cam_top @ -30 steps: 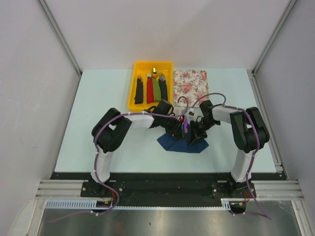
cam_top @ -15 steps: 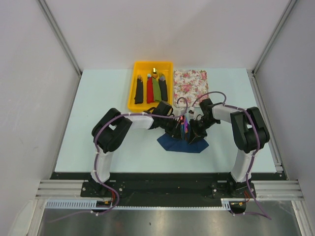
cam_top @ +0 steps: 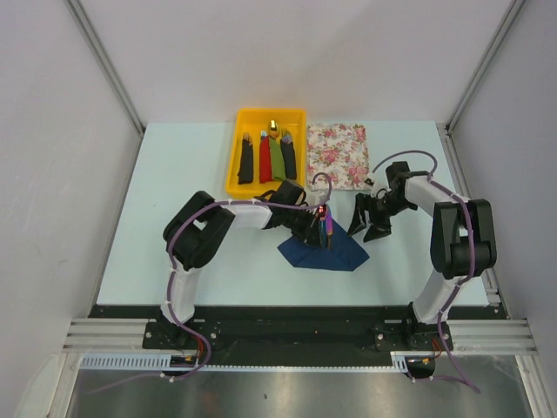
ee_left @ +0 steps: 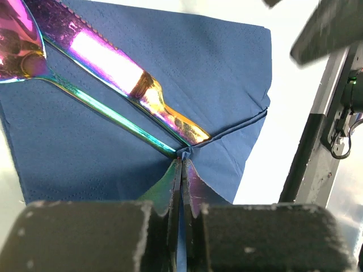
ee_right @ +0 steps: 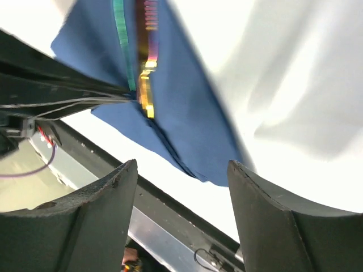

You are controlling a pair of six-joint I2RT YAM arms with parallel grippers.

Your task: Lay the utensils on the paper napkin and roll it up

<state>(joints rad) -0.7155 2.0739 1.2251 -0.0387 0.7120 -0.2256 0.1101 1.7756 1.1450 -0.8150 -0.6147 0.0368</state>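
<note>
The left gripper point(ee_left: 181, 170) is pinching a folded napkin point(ee_left: 193, 56) corner at the spoon point(ee_left: 85, 97) and knife point(ee_left: 108, 59) handles, both lying on the napkin; the right gripper point(ee_right: 182, 170) is hanging beside it, fingers spread

Open counter point(cam_top: 157, 226) lies left of the paper napkin point(cam_top: 341, 258); left gripper point(ee_left: 182, 170) covers it, right gripper point(cam_top: 368, 225) just beside, yellow tray point(cam_top: 233, 170) behind.

Bright even light; glare on utensils point(ee_left: 108, 62); right-wrist view blurred.
</note>
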